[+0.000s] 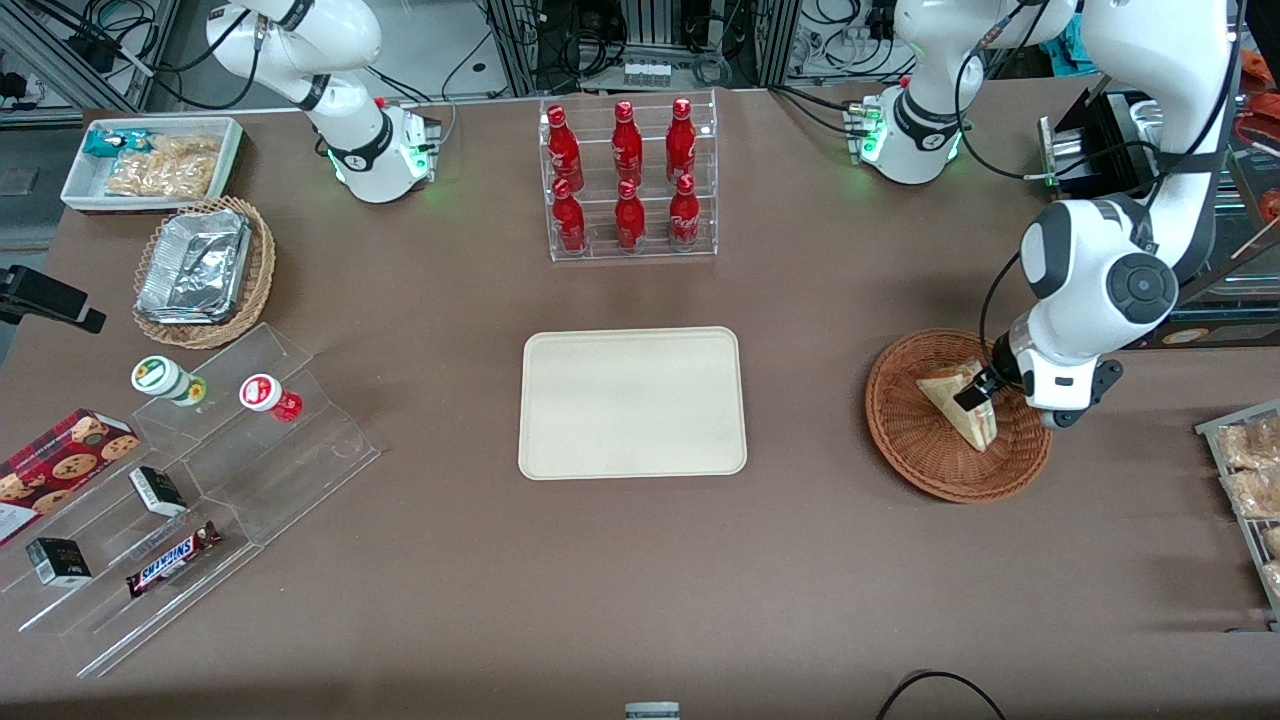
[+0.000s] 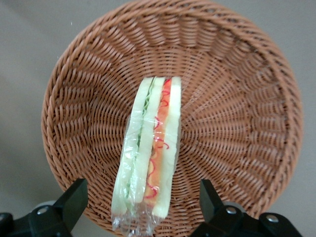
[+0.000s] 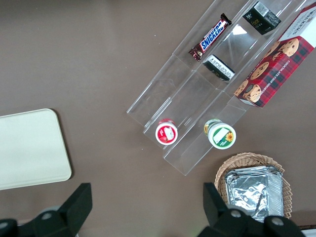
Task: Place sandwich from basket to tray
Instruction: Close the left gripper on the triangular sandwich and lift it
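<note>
Wrist view: I see end effector (image 2: pixel 138 202) spread wide, straddling clear-wrapped triangular white-bread sandwich (image 2: pixel 148 158) standing on edge in round reddish-brown wicker basket (image 2: pixel 237 128). Risks: slippery wrap slipping, soft bread crushing, fingertips snagging weave. Cream rectangular tray (image 1: pixel 632 402) well apart on desk.

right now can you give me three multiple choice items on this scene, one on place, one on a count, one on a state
1. Where is the sandwich?
A. on the tray
B. in the basket
C. on the bare table

2. How many red bottles stand in the clear rack?
A. four
B. six
C. eight

3. How are the gripper fingers?
A. open, either side of the sandwich
B. shut on it
C. open above the tray

Answers: 1 B, it lies in the basket, and the tray is bare. 2 B, two rows of three. 3 A, fingers apart, flanking the wedge.
</note>
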Robot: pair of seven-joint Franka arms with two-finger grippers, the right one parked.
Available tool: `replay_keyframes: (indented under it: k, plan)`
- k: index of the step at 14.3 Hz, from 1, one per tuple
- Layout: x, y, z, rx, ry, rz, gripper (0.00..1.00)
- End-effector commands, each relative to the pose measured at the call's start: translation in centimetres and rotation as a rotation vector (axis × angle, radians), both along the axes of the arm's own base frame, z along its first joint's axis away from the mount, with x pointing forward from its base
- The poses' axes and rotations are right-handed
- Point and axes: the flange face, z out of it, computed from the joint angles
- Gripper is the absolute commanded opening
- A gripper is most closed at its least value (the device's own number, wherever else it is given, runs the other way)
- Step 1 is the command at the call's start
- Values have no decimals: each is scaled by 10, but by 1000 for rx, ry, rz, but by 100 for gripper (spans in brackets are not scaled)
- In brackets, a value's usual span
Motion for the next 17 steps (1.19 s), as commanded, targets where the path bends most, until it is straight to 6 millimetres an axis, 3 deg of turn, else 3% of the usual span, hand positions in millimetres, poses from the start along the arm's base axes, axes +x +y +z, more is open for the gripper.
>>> replay_keyframes:
  k: [1, 3, 6, 7, 10, 13, 15, 17]
  plan:
    - [-2, -1, -21, -2, 12, 29, 100]
    - [-3, -3, -30, -4, 28, 45, 99]
    - [-3, -4, -32, -1, 35, 68, 17]
    - [-2, -3, -30, -1, 33, 69, 8]
    - [6, -3, -8, -2, 13, 66, 1]
    - [23, -11, 34, 3, 109, 21, 1]
    - [28, -39, 62, 0, 167, -57, 0]
    - [26, -73, 76, -10, 191, -181, 0]
